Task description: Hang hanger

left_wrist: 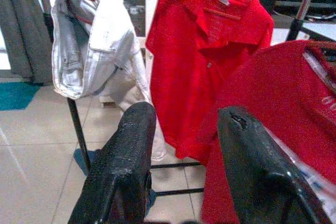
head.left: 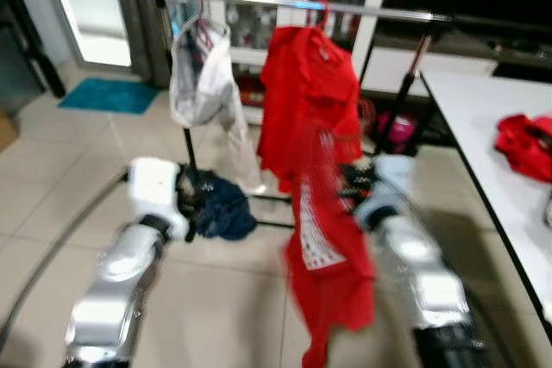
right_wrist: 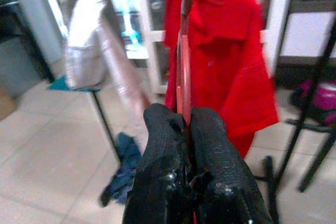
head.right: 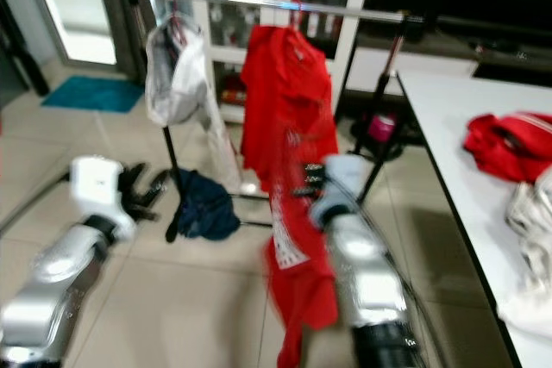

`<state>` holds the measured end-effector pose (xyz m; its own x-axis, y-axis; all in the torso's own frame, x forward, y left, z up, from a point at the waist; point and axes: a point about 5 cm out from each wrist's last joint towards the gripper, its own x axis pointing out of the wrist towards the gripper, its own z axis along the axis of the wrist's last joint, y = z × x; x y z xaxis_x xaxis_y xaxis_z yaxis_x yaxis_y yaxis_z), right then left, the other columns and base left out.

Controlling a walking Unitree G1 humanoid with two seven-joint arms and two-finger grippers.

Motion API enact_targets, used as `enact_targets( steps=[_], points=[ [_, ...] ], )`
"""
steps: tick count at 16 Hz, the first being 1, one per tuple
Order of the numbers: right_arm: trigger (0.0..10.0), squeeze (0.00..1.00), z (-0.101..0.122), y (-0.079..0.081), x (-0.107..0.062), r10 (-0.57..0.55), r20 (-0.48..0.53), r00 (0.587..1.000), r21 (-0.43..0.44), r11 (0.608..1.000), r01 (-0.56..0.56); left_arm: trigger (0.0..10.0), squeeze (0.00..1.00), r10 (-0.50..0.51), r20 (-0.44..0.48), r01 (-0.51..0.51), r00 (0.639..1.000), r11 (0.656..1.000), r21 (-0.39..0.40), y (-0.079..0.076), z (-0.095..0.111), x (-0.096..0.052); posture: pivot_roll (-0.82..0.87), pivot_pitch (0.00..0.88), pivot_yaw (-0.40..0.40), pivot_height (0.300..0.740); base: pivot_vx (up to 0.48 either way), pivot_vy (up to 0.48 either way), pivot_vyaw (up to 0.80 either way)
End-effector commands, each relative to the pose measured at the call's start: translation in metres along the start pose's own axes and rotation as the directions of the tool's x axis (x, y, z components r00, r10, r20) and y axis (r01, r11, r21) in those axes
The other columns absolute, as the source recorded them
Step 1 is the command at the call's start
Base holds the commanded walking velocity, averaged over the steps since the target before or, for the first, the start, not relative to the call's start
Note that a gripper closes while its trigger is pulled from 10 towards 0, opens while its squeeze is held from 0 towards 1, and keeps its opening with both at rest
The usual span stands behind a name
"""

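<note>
Both head pictures smear on me, so the print on the red shirt (head.left: 332, 256) hanging from my right gripper (right_wrist: 184, 124) is unreadable. That shirt doesn't cover the gripper's fingertips from the head camera, and the wrist picture cuts the red hanger (right_wrist: 185, 61) off at its upper edge, so I can't see its hook. The clothes rail (head.left: 293, 4) ends in frame at its right-hand upright. The dark heap (head.left: 220, 208) at the rail's foot is a crumpled blue cloth. The white table (head.right: 448, 152) is cut off along its right side.
</note>
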<state>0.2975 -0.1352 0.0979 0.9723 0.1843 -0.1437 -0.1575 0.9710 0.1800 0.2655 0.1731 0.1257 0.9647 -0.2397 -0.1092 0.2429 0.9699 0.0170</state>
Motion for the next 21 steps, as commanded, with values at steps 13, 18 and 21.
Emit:
enact_targets(
  steps=[13,18,21],
  points=[
    [10.0,0.0,0.01,0.016,0.005,0.081,0.047,0.996,-0.087,0.993,-0.076,10.0,0.0,0.018,0.025,-0.018,1.0,1.0,0.006,0.006,0.007,0.002,-0.05,0.0,-0.052,0.727,0.323,0.0,0.0],
    [10.0,0.0,0.011,0.014,0.006,0.062,0.051,0.997,-0.104,0.993,-0.056,10.0,0.0,0.021,0.028,-0.021,0.999,1.0,0.005,0.007,0.007,0.002,-0.05,0.0,-0.053,0.727,0.325,0.0,0.0],
    [10.0,0.0,0.011,0.013,0.006,0.052,0.055,0.997,-0.101,0.994,-0.047,10.0,0.0,0.019,0.028,-0.019,0.999,1.0,0.007,0.006,0.007,0.002,-0.05,0.0,-0.053,0.727,0.329,0.0,0.0]
  ],
)
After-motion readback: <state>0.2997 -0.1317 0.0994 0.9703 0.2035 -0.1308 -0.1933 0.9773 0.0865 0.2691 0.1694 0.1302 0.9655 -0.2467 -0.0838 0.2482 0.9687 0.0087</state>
